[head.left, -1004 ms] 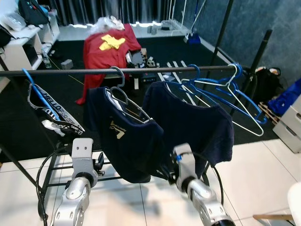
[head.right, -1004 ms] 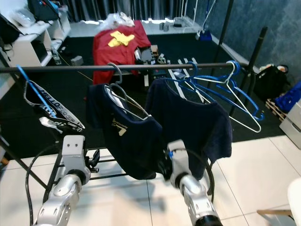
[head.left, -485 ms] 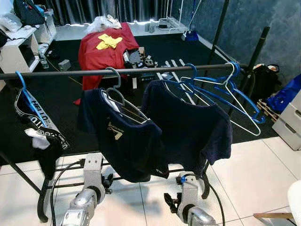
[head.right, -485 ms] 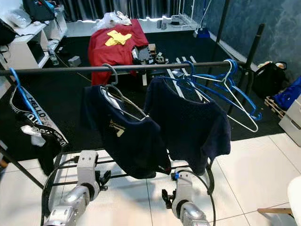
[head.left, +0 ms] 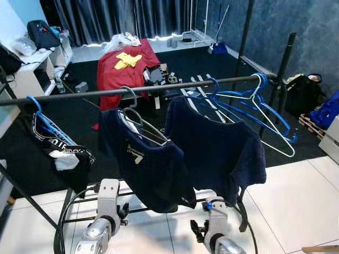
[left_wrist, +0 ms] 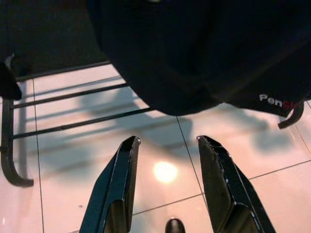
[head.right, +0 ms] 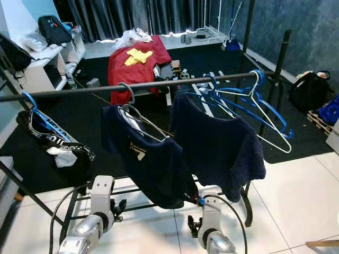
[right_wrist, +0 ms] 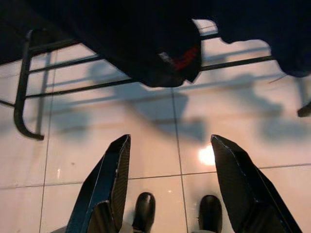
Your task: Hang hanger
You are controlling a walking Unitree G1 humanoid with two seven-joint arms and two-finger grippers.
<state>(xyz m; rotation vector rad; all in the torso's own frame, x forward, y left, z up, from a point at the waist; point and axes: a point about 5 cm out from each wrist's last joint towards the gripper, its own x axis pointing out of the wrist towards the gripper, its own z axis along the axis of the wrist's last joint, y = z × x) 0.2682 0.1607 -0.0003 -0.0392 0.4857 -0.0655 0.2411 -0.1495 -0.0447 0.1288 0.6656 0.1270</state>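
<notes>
As hands (left_wrist: 165, 145) lowered, shirt hanger (head.left: 139, 123) stays on rail (head.left: 159, 87).

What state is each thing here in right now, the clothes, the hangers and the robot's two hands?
Left navy shirt: hanging on the rail.
Right navy shirt: hanging on the rail.
Blue hangers at the right: empty, on the rail.
Left gripper: open, empty, low over floor tiles.
Right gripper: open, empty, low.

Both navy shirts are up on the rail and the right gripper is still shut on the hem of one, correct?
Not quite. Both navy shirts do hang on the rail, but the right gripper is open and holds nothing; the right wrist view shows its fingers spread over bare floor tiles below the hems.
</notes>
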